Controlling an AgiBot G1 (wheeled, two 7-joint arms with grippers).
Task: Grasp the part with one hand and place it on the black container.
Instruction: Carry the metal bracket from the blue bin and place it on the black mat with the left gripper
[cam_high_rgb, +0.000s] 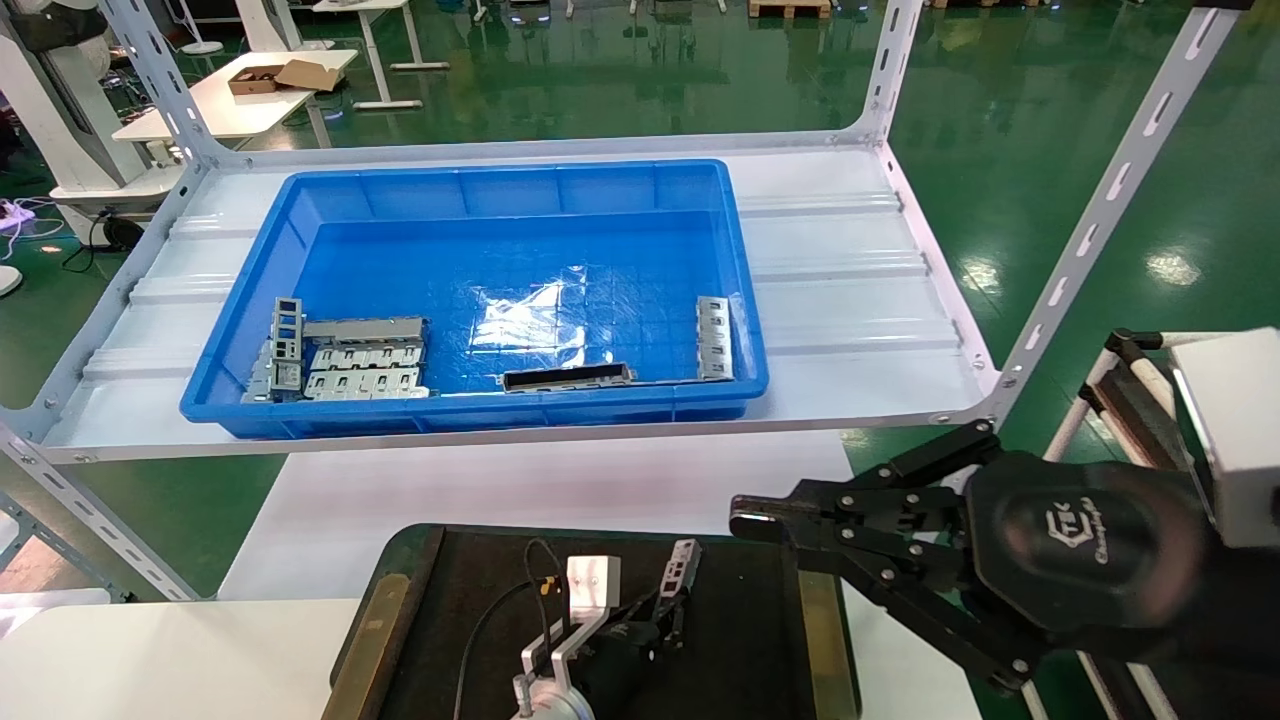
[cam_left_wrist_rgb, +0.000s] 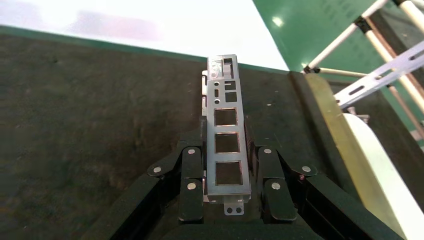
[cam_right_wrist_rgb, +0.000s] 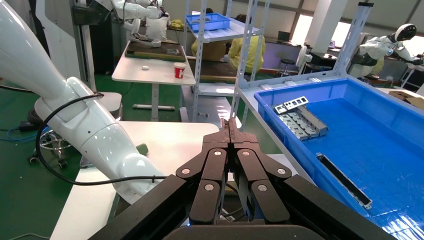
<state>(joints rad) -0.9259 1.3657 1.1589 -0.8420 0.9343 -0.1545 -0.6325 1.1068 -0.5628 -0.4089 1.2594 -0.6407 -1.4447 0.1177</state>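
Low over the black container (cam_high_rgb: 400, 600), the left gripper (cam_high_rgb: 668, 608) pinches the part (cam_left_wrist_rgb: 227, 145) between its fingers — a slim silver-grey channel with three square cut-outs in a row and smaller holes at its far end, held above the tray's right half. Beside the tray's right rim, the right gripper (cam_high_rgb: 745, 520) hangs with fingers pressed together. One blue bin (cam_high_rgb: 480, 180) sits on the shelf behind.
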